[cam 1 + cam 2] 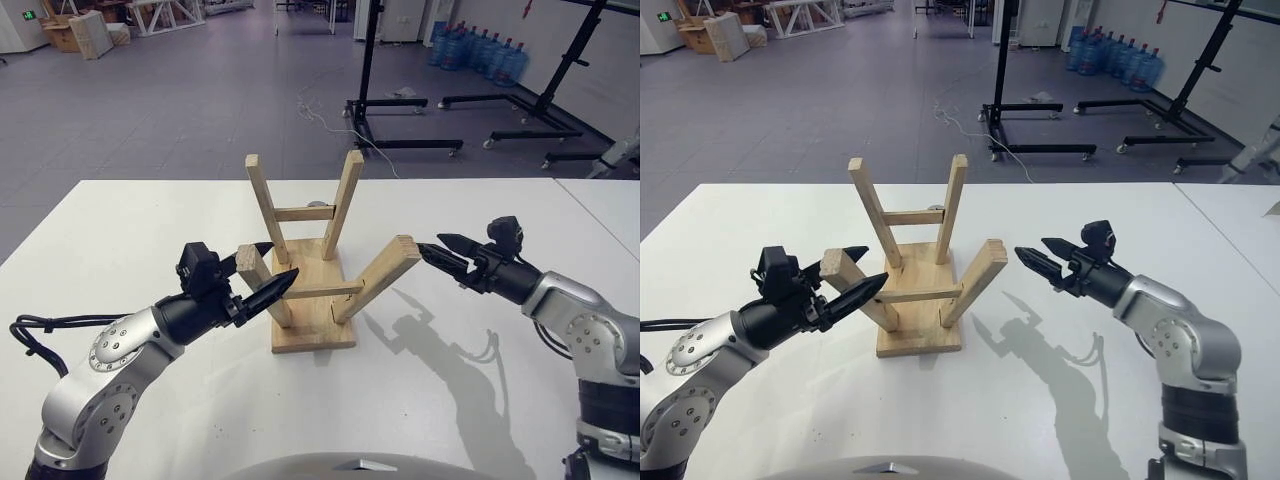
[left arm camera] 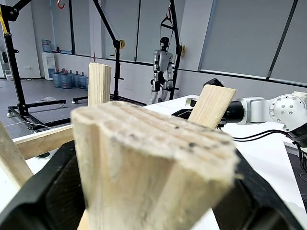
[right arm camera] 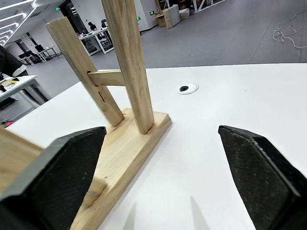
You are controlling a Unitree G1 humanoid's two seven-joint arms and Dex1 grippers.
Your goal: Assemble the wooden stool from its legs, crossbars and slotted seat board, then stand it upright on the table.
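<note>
Pale wooden stool lies upside down near the middle of the white table, with its seat board flat and four legs pointing up. From the head camera, the left gripper straddles the top of the near-left leg, and the right gripper hovers just beside the near-right leg. In the left wrist view, that leg's end sits between both fingers, seemingly clamped. In the right wrist view, the fingers are spread wide, holding nothing.
</note>
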